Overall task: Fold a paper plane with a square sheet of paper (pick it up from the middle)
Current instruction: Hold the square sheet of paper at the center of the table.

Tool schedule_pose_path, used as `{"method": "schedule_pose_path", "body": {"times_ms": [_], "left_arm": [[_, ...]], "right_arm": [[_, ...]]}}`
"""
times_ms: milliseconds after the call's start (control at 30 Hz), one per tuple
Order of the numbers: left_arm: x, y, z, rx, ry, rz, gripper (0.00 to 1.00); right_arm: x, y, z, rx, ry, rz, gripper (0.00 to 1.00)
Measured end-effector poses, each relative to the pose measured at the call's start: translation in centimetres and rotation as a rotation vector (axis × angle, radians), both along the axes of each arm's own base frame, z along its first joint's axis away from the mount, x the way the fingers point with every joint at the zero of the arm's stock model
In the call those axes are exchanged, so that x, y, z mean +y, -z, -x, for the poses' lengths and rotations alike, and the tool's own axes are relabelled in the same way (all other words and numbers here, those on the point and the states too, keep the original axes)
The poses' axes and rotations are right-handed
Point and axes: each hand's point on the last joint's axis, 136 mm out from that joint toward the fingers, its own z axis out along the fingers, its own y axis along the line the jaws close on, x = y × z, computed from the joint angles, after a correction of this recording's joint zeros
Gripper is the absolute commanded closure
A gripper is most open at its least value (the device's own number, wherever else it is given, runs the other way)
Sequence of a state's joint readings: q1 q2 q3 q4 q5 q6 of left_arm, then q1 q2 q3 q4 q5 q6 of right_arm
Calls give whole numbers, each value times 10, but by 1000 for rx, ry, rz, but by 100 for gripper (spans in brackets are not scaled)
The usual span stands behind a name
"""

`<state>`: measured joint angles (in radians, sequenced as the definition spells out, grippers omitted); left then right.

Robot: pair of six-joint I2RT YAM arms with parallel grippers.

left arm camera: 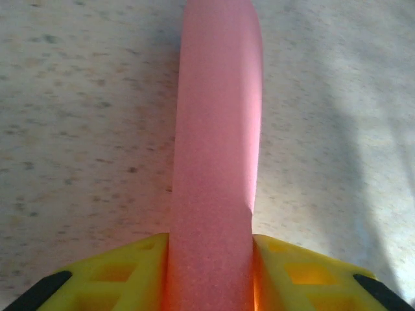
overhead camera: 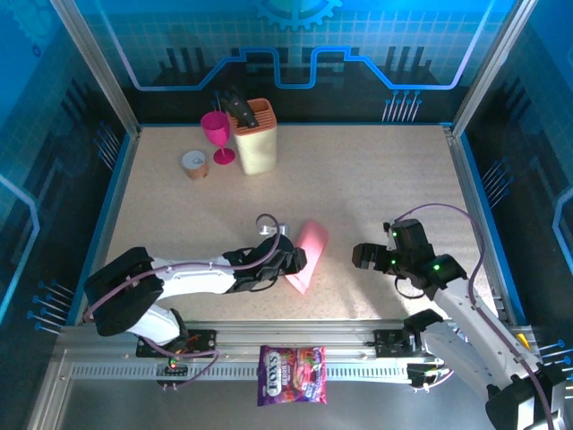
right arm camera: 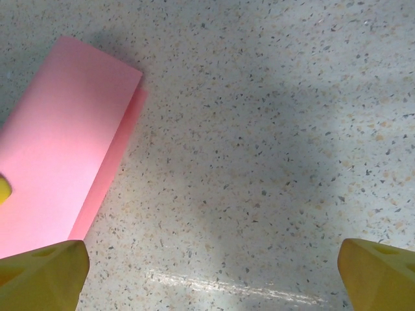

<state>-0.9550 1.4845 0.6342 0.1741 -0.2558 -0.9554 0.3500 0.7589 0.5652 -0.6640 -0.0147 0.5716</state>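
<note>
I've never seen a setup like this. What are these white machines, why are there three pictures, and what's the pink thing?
These are two robot arms bolted at the near edge of a table. The wide picture comes from a fixed camera above and behind them. The other two come from a small camera on each wrist, looking out past its yellow fingers. Each arm ends in a two-finger clamp, its end effector. The left end effector is closed on a pink sheet of paper, which is folded over on itself. The right end effector is open and holds nothing. At the far side stand a pink goblet, a beige knife block and a roll of tape. A purple candy bag lies on the metal strip in front.
</note>
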Motion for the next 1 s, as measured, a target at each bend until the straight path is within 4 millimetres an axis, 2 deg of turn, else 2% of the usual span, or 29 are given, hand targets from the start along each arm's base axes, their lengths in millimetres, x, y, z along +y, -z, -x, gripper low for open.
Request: {"method": "schedule_pose_path", "body": {"times_ms": [233, 500, 733, 1000], "left_arm": [[26, 17, -5, -23, -121, -44, 60], [30, 32, -1, -23, -159, -92, 49], [39, 33, 0, -35, -172, -135, 37], [47, 21, 1, -85, -103, -221, 33]], "right_arm": [[9, 8, 3, 57, -30, -28, 1], [32, 22, -6, 136, -65, -117, 2], [50, 28, -19, 179, -71, -196, 6], [60, 27, -27, 172, -74, -232, 7]]}}
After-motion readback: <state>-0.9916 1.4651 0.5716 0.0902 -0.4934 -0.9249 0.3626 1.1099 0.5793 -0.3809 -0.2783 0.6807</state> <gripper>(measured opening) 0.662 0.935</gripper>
